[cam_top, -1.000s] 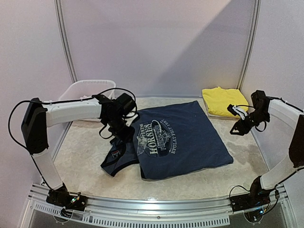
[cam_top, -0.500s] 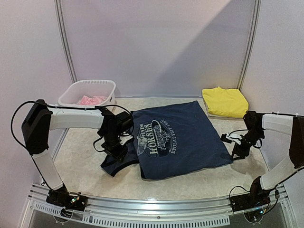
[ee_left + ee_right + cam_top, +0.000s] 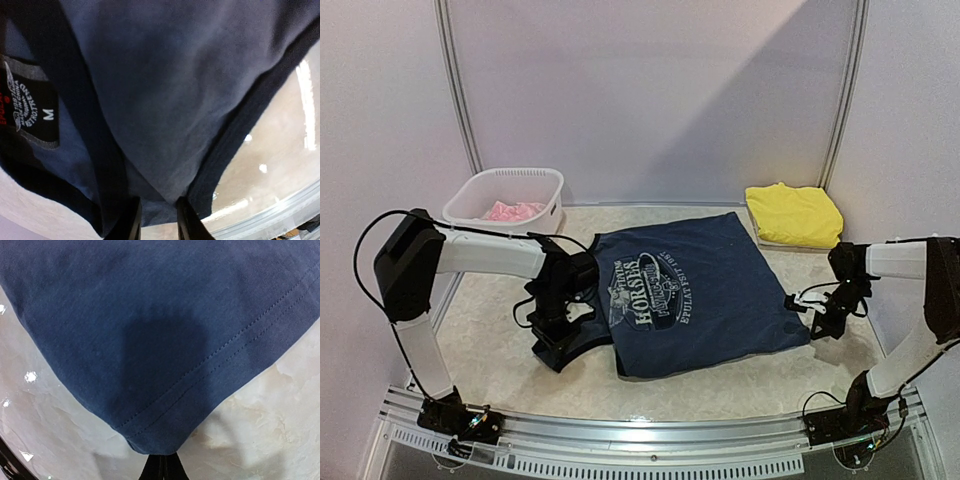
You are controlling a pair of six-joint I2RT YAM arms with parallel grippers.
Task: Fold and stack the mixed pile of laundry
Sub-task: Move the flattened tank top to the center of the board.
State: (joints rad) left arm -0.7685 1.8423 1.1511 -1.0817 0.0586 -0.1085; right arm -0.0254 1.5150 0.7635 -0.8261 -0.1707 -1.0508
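Navy jersey, the tank top [image 3: 705,295] lies flat mid-desk with its white horse print facing up. The left gripper [image 3: 157,220] has its fingers still apart at the shoulder strap's edge near the neck label. The right gripper [image 3: 161,467] has its jaws pressed together at the stitched hem corner. A white slotted basket [image 3: 470,195] in the far left corner holds the crinkly pink garment [image 3: 513,211]. The folded yellow garment [image 3: 793,213] occupies the far right corner.
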